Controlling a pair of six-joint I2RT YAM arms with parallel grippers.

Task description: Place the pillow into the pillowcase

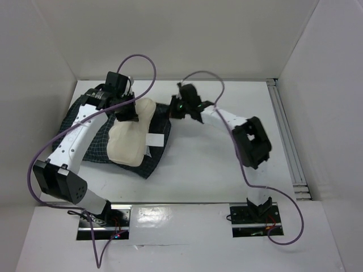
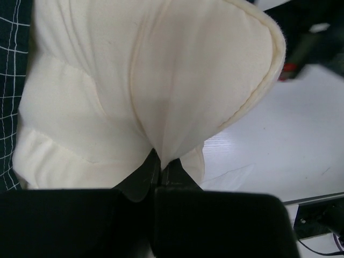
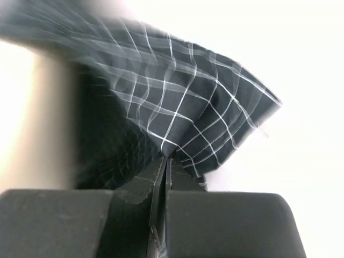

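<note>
The pillowcase (image 1: 101,144) is lying spread over the far left part of the surface (image 1: 227,164), one corner reaching close to the left wall and another pointing toward the middle. The pillow (image 1: 131,139) is lying on top of it, toward its right side, with a small white tag (image 1: 154,140) showing just beside it. Open room for moving is lying over the right half of the surface and along the near edge, bounded by a metal rail (image 1: 289,141) running along the right edge. The left gripper (image 2: 160,161) is clamping a fold at the pillow's far end, jaws together on cream cloth, while its arm is stretching across the pillowcase's left part. The right gripper (image 3: 166,161) is pinching the pillowcase's far right edge, just beside the pillow, jaws closed on checked cloth. Purple cables (image 1: 142,59) are looping above both arms near the far edge. The wrist views are showing the pinched folds that the top view is hiding under the grippers, and the right wrist view is blurring toward its left.
</note>
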